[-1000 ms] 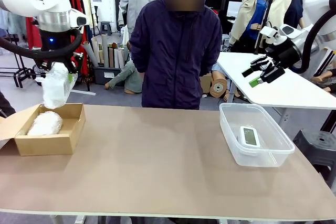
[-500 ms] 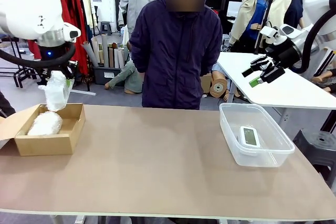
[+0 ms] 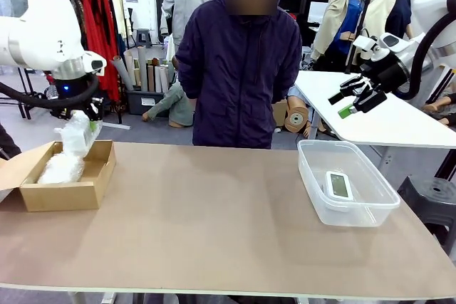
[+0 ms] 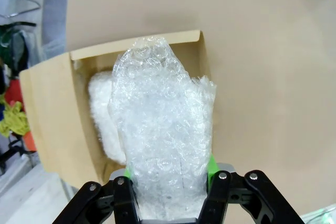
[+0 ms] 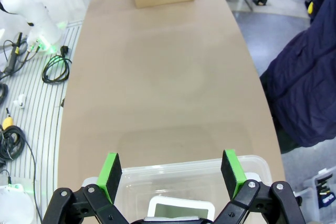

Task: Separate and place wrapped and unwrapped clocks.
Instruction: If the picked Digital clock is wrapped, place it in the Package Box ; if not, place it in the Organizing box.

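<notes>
My left gripper (image 3: pixel 80 120) is shut on a wrapped clock (image 3: pixel 74 137), a lumpy bubble-wrap bundle hanging with its lower end inside the brown cardboard box (image 3: pixel 85 191) at the table's left. In the left wrist view that bundle (image 4: pixel 163 124) rises between the green pads (image 4: pixel 211 164), over the box (image 4: pixel 50 108). A second wrapped clock (image 3: pixel 55 170) lies in the box (image 4: pixel 101 114). The unwrapped white clock (image 3: pixel 337 184) lies in the clear tub (image 3: pixel 313 189) at the right. My right gripper (image 3: pixel 354 100) hangs open high above the tub (image 5: pixel 173 173), holding nothing.
A person in a dark jacket (image 3: pixel 239 69) stands at the table's far edge, hands out of sight. The brown tabletop (image 3: pixel 214 226) stretches bare between box and tub. A white table (image 3: pixel 370 115) stands behind at the right. The box's flap (image 3: pixel 16 169) hangs open leftward.
My left gripper has come down with the wrapped clock, from above the box until its lower end is inside. The right arm and the person have not moved.
</notes>
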